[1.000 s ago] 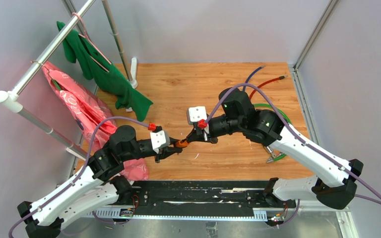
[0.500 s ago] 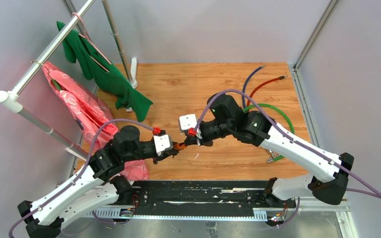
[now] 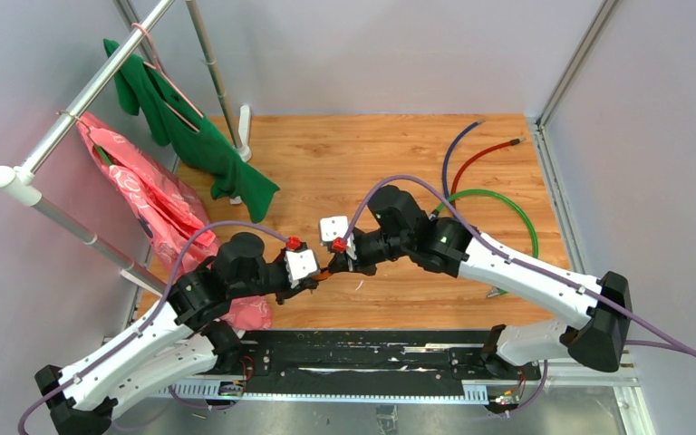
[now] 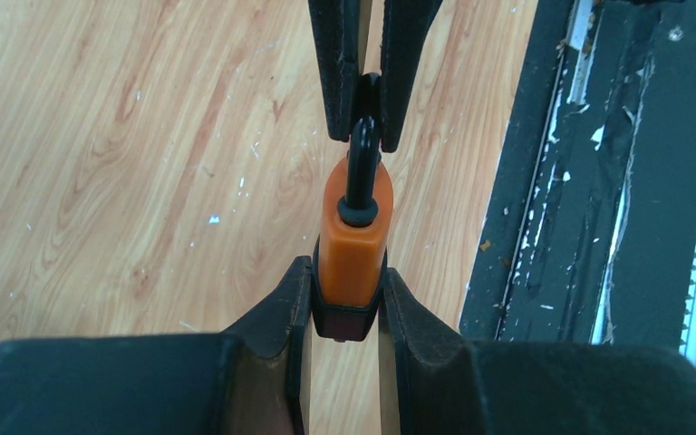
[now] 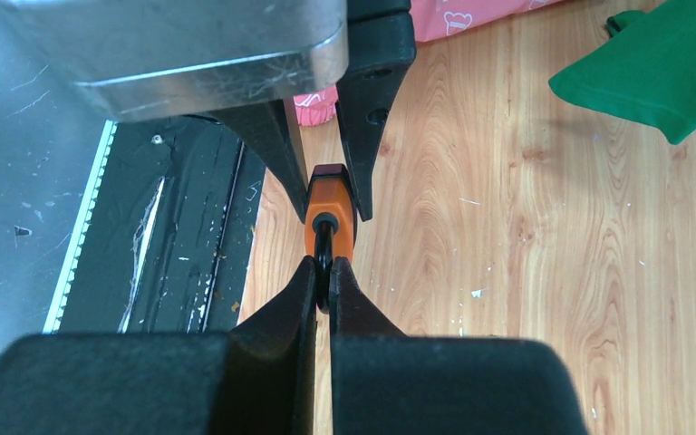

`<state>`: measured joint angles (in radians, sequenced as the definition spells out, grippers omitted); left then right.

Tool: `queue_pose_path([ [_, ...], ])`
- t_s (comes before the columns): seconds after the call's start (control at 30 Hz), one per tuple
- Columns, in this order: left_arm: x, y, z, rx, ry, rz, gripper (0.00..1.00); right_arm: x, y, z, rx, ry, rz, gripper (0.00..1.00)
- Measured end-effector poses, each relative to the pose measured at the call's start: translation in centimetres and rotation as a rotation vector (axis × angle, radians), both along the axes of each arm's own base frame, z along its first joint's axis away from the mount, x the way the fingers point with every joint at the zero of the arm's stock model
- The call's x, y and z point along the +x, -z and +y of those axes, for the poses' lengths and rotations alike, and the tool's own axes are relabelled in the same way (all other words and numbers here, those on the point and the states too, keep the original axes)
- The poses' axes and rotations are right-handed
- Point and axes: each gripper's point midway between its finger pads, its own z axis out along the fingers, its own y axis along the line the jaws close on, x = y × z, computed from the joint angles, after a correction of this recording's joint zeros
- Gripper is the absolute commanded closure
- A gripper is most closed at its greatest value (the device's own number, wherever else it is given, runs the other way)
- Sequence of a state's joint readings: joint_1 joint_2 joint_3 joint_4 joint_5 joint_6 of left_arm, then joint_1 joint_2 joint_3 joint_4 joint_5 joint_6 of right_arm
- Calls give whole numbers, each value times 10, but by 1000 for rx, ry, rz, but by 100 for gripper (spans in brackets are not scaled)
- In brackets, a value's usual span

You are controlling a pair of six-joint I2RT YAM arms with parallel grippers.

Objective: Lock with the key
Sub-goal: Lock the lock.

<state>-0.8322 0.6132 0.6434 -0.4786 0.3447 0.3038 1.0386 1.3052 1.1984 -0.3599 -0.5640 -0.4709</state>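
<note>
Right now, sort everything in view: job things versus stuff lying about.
Job: padlock, left gripper on its body, right gripper on its shackle.
Lying about: green garment, pink garment, rack, cables.

The padlock (image 4: 352, 237) is orange with a black base and black shackle. Left tool (image 4: 346, 276) and right tool (image 5: 324, 272) are black. The counter (image 3: 344, 154) is pale wood grain. One garment (image 3: 190, 127) is green, and another (image 3: 145, 195) is pink with white print.
</note>
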Motion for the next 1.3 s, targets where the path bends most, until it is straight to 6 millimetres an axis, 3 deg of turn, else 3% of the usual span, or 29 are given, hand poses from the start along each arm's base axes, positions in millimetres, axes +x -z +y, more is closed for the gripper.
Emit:
queue_pose_path([
  [0.33, 0, 22, 16, 98, -45, 32, 100, 3, 26, 14, 17, 25, 69, 100],
  [0.73, -13, 52, 43, 238, -85, 133, 100, -4, 66, 33, 28, 16, 204, 100],
  [0.97, -21, 63, 46, 244, -111, 208, 100, -7, 69, 38, 68, 28, 260, 100],
  [1.17, -17, 56, 38, 188, -126, 199, 100, -7, 55, 37, 108, 39, 249, 100],
  [1.3, -15, 54, 39, 183, -125, 181, 100, -7, 57, 35, 125, 39, 227, 100],
])
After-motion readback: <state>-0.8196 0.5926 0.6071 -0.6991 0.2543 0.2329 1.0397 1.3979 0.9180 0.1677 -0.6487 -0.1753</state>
